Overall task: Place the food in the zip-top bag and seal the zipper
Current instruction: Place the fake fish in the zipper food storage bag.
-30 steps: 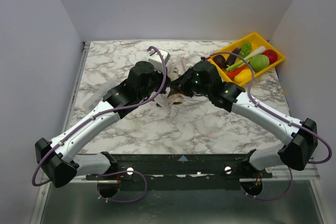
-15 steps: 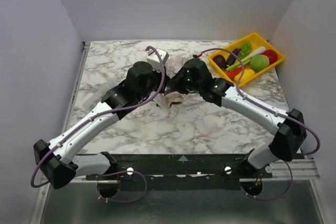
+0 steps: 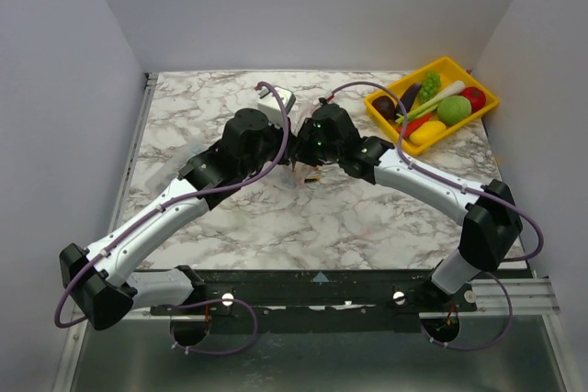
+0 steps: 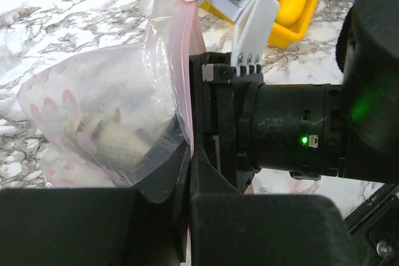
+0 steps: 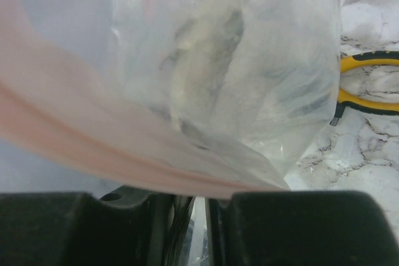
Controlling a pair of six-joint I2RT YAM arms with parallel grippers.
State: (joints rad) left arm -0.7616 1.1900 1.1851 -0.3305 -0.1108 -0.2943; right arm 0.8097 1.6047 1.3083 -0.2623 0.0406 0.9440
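The zip-top bag [image 3: 296, 176] hangs between my two grippers above the table's middle. In the left wrist view the clear bag [image 4: 118, 85] holds a whitish piece [image 4: 112, 141], and its pink zipper [image 4: 190, 42] runs up from my left gripper [image 4: 189, 160], which is shut on that edge. In the right wrist view the zipper [image 5: 124, 147] crosses just above my right gripper [image 5: 209, 216], whose jaws are still slightly open; the whitish piece [image 5: 193, 73] shows through the bag [image 5: 262, 60]. From above, the left gripper [image 3: 283, 164] and the right gripper [image 3: 301, 155] are almost touching.
A yellow tray [image 3: 473, 75] at the back right holds an eggplant [image 3: 409, 96], a green fruit [image 3: 453, 109], a red fruit [image 3: 474, 96] and a yellow piece [image 3: 424, 131]. Yellow-handled pliers [image 5: 368, 85] lie on the marble under the bag. The right arm's wrist [image 4: 299, 129] is close against my left gripper.
My right gripper has slid left along the bag's mouth edge towards the left gripper. The left arm has stayed in place, holding the bag.
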